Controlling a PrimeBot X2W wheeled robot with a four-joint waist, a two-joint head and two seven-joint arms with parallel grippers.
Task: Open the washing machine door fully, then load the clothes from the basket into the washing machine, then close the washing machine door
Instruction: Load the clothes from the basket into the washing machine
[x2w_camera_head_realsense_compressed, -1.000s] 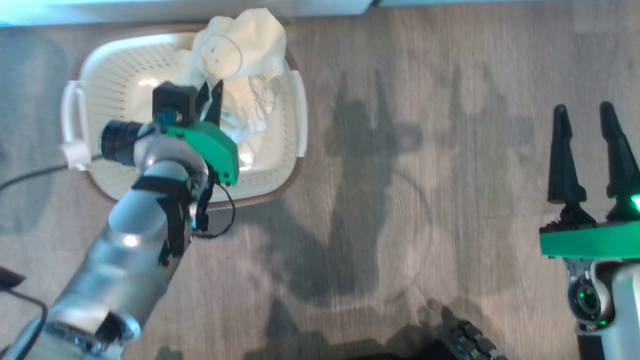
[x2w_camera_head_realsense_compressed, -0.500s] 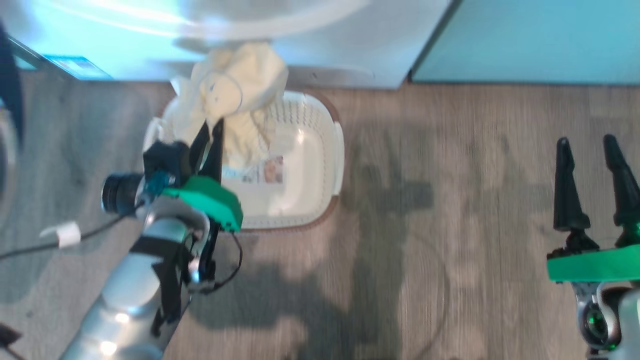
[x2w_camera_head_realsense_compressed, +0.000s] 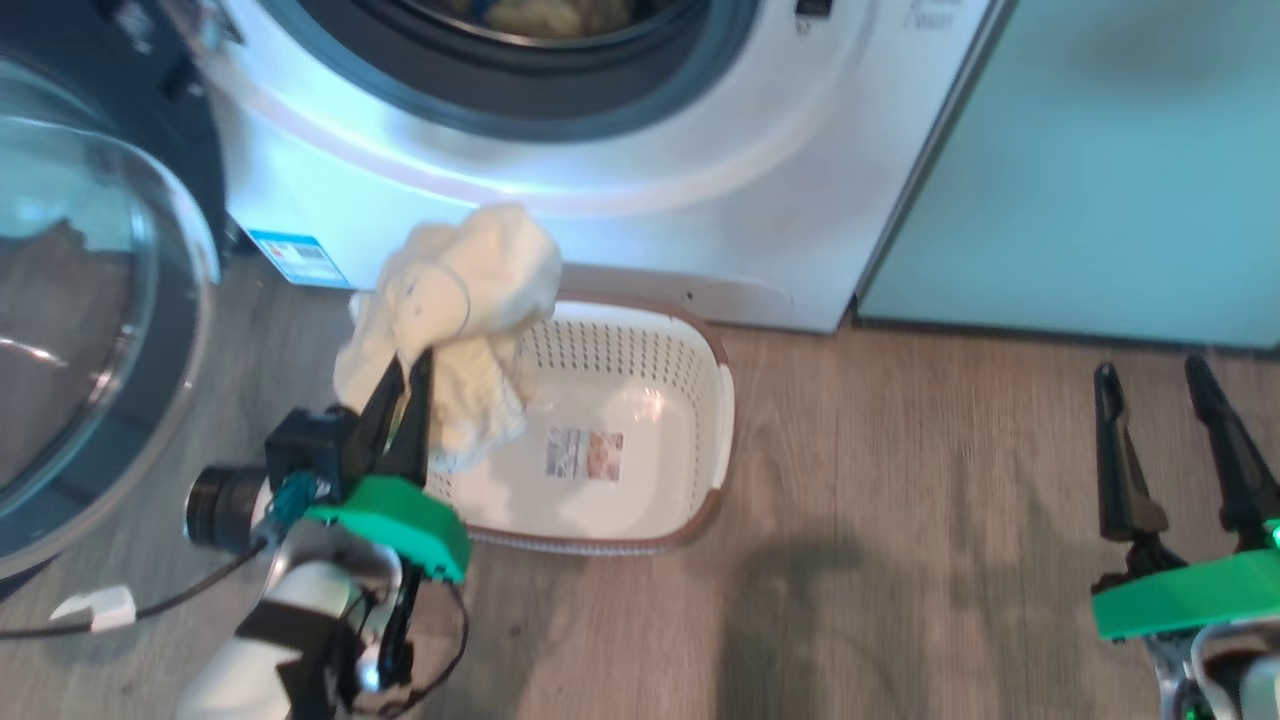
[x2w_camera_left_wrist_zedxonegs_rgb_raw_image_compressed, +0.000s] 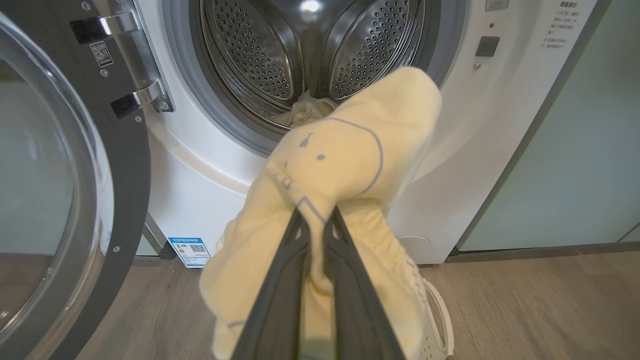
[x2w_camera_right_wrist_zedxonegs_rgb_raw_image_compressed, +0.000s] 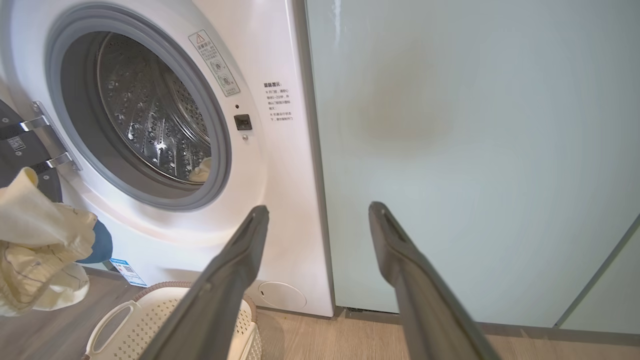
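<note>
Door (x2w_camera_head_realsense_compressed: 100, 330) swung wide at 9 o'clock: opening done. One garment (x2w_camera_left_wrist_zedxonegs_rgb_raw_image_compressed: 305, 110) lies in drum at 12. Your left fingers (x2w_camera_head_realsense_compressed: 418, 410), pressed together, pinch pale yellow garment (x2w_camera_head_realsense_compressed: 450, 300) above basket (x2w_camera_head_realsense_compressed: 722, 400), just below washing machine (x2w_camera_head_realsense_compressed: 700, 200) mouth. Nothing else seen in basket. Right fingers (x2w_camera_head_realsense_compressed: 1117, 460) spread, idle at 4. Left for you: load it, shut door.

Washing machine door (x2w_camera_head_realsense_compressed: 95, 310) partly beyond frame
</note>
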